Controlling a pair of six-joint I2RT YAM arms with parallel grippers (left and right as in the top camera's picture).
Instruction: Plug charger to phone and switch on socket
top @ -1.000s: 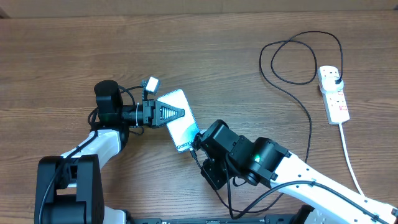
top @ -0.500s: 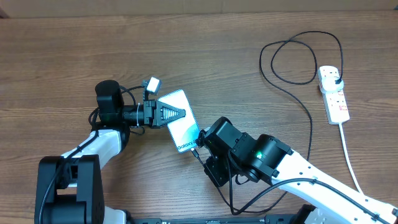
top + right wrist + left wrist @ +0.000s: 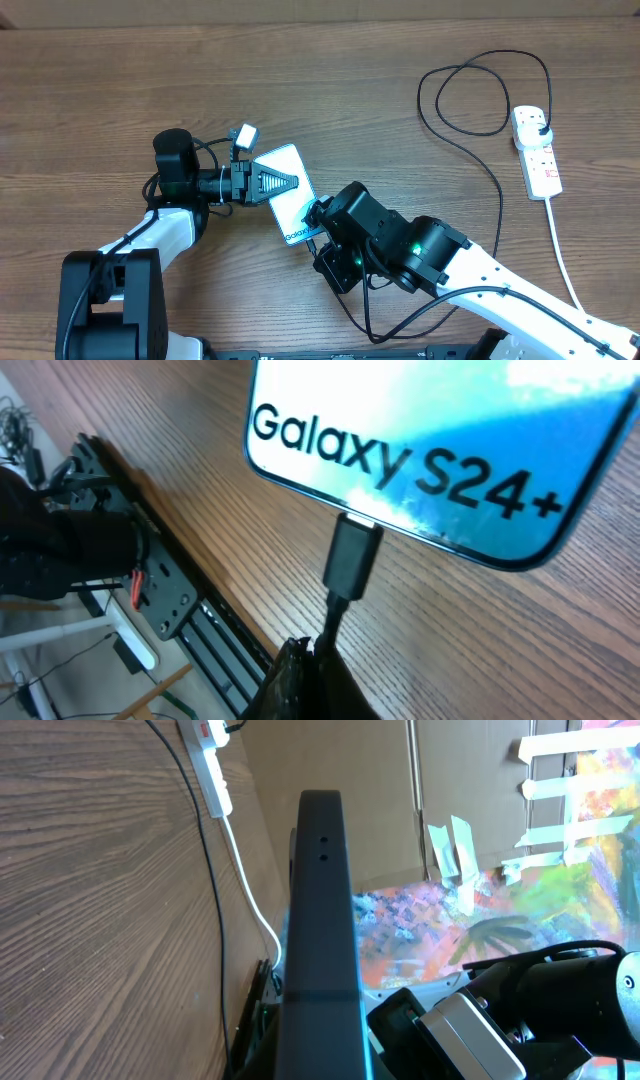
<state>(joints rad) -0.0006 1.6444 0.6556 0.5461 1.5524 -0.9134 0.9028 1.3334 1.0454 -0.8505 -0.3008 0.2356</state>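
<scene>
Fingers (image 3: 272,183) of the left gripper (image 3: 292,182) pinch the phone (image 3: 298,212) at its top end, probably bracing it so a push from below cannot slide it away. At the other end the right gripper (image 3: 308,672) is clamped on the charger (image 3: 352,560) just behind the connector, which meets the phone's bottom edge; I cannot tell if it is fully seated. The phone lies left of centre, its bright blue screen facing up and reading "Galaxy S24+". The socket (image 3: 536,150) sits far right with the white plug in it.
</scene>
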